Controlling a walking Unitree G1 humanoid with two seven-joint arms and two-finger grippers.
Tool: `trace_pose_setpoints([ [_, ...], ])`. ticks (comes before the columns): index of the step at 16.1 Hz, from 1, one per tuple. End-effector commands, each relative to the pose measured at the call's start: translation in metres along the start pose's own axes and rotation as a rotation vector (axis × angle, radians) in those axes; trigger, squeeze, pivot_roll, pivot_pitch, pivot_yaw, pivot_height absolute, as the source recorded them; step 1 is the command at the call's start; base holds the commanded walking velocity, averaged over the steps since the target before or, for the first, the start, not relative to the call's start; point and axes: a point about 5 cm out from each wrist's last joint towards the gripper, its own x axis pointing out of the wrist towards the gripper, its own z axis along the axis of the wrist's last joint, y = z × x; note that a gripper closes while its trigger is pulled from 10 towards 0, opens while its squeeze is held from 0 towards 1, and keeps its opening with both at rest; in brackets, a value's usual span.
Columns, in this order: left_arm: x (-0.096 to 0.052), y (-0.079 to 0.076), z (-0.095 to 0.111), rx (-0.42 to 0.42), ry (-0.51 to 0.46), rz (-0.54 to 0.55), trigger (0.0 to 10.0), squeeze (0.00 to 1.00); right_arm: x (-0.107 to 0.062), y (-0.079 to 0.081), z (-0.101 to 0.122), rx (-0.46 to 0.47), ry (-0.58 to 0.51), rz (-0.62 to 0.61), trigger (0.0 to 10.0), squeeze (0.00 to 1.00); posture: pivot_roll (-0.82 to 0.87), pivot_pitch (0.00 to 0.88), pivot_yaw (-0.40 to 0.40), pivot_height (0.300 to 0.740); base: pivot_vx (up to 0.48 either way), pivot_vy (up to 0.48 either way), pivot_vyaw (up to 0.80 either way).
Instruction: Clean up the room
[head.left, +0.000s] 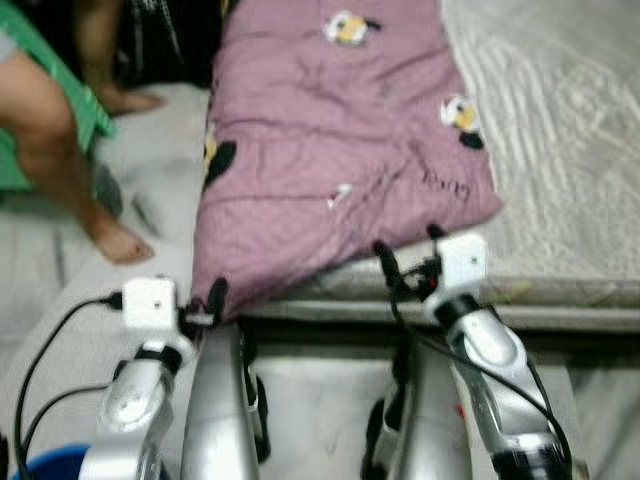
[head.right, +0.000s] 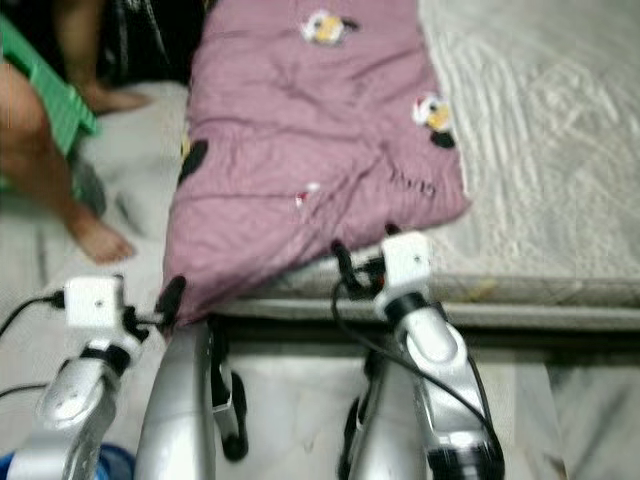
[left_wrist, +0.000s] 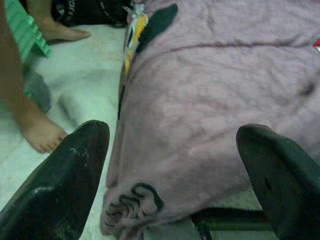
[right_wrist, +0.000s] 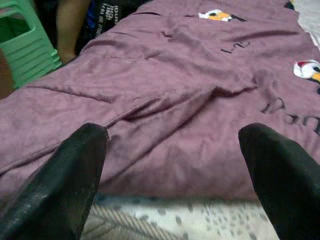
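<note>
Spreading across the bed (head.left: 560, 130) is the pink quilt (head.left: 330, 140), its long axis running from the far end of the bed toward the robot, slanting a little to the robot's left. Its near left corner hangs off the bed's near edge, and the near hem lies aslant, not square with that edge. Beyond the bed's left side a person's bare legs (head.left: 75, 160) and a green stool (head.left: 60, 80) stand on the floor.

At the overhanging corner sits the left gripper (head.left: 208, 300), fingers spread wide around it and holding nothing. At the hem farther right is the right gripper (head.left: 408, 248), equally wide open and empty.

The step in hand looks like grasping the near hem. Done well, both grippers would close on the hem itself, level with each other, so the quilt pulls straight rather than bunching.
</note>
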Motion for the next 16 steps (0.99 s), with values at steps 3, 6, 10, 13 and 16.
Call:
trace_pose_setpoints([
  [3, -0.002, -0.003, 0.0, -0.007, 0.009, -0.012, 10.0, 0.0, 0.0, -0.004, -0.007, -0.01, 0.032, -0.017, 10.0, 0.0, 0.03, 0.272, -0.026, 0.553, 0.0, 0.0, 0.0],
  [6, 0.0, -0.002, -0.002, -0.001, 0.022, 0.001, 10.0, 0.0, 0.014, -0.001, -0.001, -0.024, 0.003, 0.014, 10.0, 0.0, 0.05, 0.276, -0.027, 0.553, 0.0, 0.0, 0.0],
  [10, -0.001, 0.0, 0.004, 0.013, 0.013, 0.014, 10.0, 0.0, 0.043, 0.005, 0.018, -0.038, -0.057, 0.064, 10.0, 0.0, 0.06, 0.317, -0.024, 0.553, 0.0, 0.0, 0.0],
  [13, -0.018, 0.008, 0.003, 0.028, 0.029, 0.071, 10.0, 0.0, 0.063, 0.022, 0.027, 0.033, -0.095, 0.096, 10.0, 0.0, 0.12, 0.364, -0.038, 0.553, 0.0, 0.0, 0.0],
  [16, -0.031, 0.012, 0.004, 0.033, 0.04, 0.096, 10.0, 0.0, 0.084, 0.051, 0.027, 0.081, -0.072, 0.176, 10.0, 0.0, 0.16, 0.389, -0.044, 0.553, 0.0, 0.0, 0.0],
])
